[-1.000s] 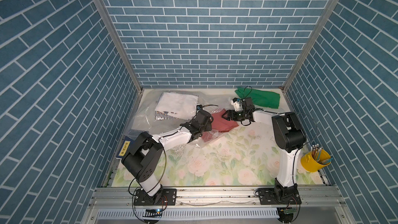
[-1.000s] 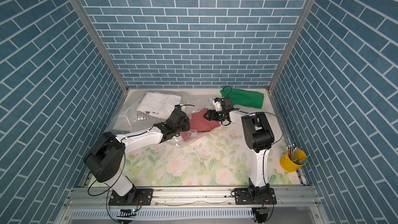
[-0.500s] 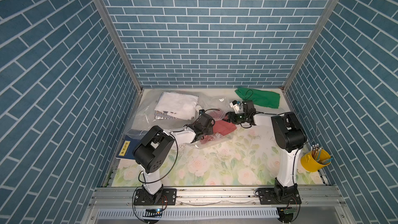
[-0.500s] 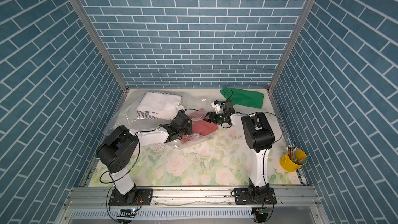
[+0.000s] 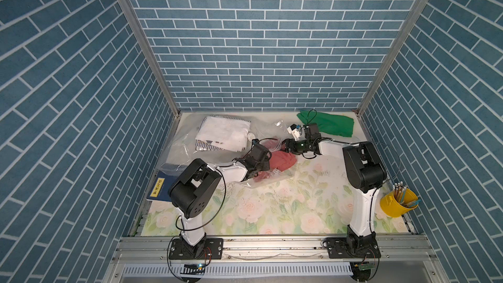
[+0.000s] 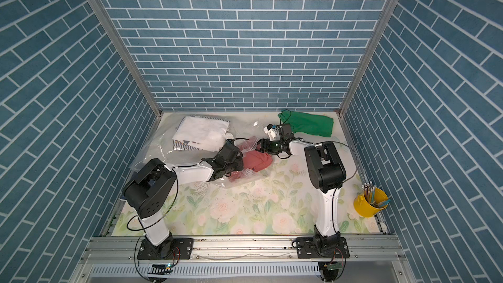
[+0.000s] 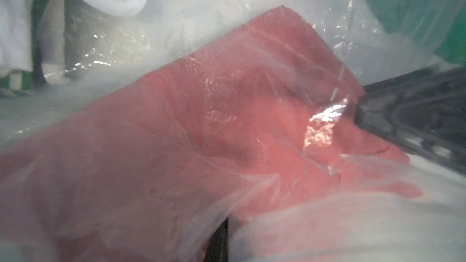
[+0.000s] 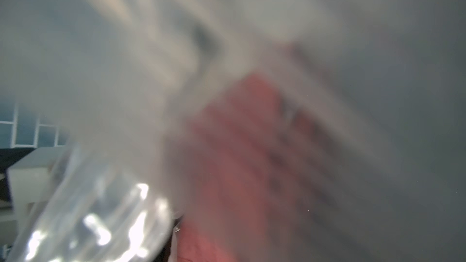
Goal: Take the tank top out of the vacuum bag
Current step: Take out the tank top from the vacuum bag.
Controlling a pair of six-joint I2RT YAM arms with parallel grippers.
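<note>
CHANGE: right gripper [image 5: 289,145] has edged onto red tank top [image 5: 283,159] | LEFT: left gripper [image 5: 265,163] closed, what it pinches unclear | RIGHT: blurred, gripper open | STATUS: tank top still under vacuum bag [image 5: 185,145] film, between the grippers; extraction pending.

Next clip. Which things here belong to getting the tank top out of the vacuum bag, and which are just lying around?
Belong to the job:
- vacuum bag, with its white valve
- red tank top, partly under the bag's plastic

Just lying about:
- white folded cloth with a striped edge
- green cloth
- yellow cup of pencils
- dark blue booklet
</note>
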